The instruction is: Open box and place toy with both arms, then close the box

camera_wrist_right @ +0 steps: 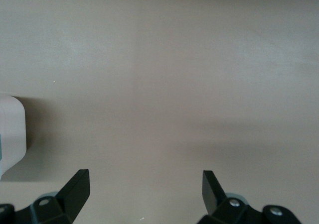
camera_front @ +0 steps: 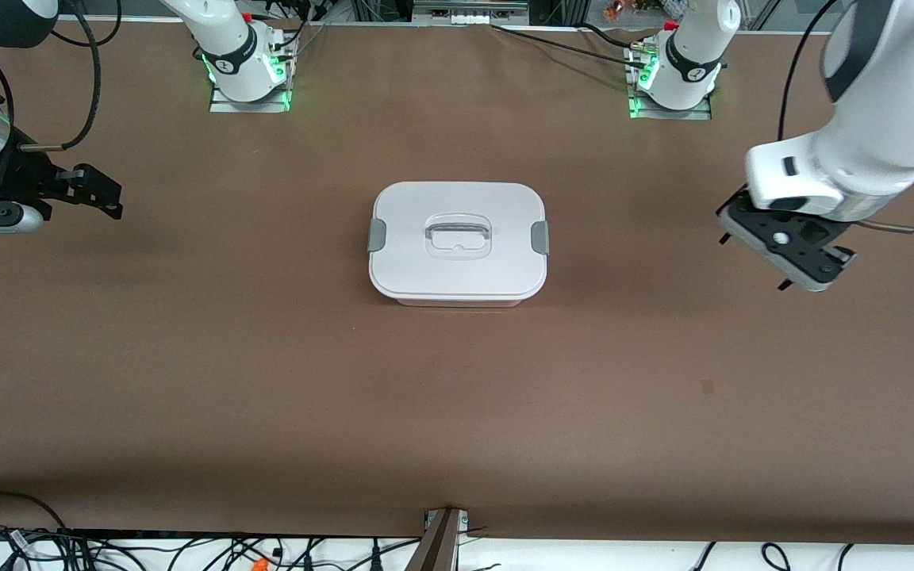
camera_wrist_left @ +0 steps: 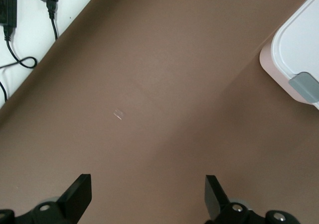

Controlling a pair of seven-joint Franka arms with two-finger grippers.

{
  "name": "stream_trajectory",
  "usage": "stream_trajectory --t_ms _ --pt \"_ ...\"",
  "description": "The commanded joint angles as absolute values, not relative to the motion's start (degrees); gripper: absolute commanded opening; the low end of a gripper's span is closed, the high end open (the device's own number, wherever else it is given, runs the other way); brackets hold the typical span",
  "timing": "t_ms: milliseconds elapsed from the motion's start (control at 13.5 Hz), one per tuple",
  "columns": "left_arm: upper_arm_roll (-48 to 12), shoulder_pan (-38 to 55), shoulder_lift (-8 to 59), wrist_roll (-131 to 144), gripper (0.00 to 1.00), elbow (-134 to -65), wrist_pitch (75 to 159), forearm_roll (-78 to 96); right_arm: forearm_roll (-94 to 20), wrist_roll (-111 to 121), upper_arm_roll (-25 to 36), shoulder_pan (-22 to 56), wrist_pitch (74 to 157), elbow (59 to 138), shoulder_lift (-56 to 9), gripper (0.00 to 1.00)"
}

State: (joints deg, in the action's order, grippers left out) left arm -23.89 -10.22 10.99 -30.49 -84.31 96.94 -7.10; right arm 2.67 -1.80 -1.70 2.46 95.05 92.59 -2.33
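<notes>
- The box (camera_front: 458,242) sits lid-on, both grey clips down, mid-worktop (camera_front: 266,381).
- Left pincer (camera_front: 750,262) hovers wide and empty over the worktop's left-arm end.
- Right pincer (camera_front: 112,198) hovers wide and empty over the right-arm end.

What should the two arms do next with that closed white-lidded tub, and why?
Probably bring both grippers in to the grey side clips, one each. The pale pink plastic tub with the white lid sits closed, both clips down. The left gripper and right gripper hang over bare brown table at its ends, jaws open, holding nothing.
</notes>
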Motion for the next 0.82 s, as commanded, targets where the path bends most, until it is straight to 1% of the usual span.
stream_trajectory --t_ms 0,223,297,520,668,742 --pt "-24.2 -13.1 13.2 -29.2 1.00 -80.1 93.1 -2.5 2.4 -1.5 -1.9 2.0 94.6 92.1 -2.3 1.00" --pt "-20.1 -12.6 10.9 -21.5 1.00 -80.9 92.2 -0.2 2.4 -1.5 -1.9 2.0 94.6 92.1 -2.4 1.00" --pt "-17.6 -10.9 9.7 -18.3 1.00 -81.9 92.2 0.8 2.4 -1.5 -1.9 2.0 94.5 92.1 -2.4 1.00" --pt "-7.8 -3.1 4.3 -2.9 1.00 -87.2 93.0 1.6 2.4 -1.5 -1.9 2.0 94.4 92.1 -2.4 1.00" --pt "-4.8 -1.1 0.3 -1.8 1.00 -92.6 93.6 1.5 2.4 -1.5 -1.9 2.0 94.4 92.1 -2.4 1.00" --pt "-4.3 -1.1 -2.0 -1.9 1.00 -96.0 95.8 1.4 2.4 -1.5 -1.9 2.0 94.5 92.1 -2.4 1.00"
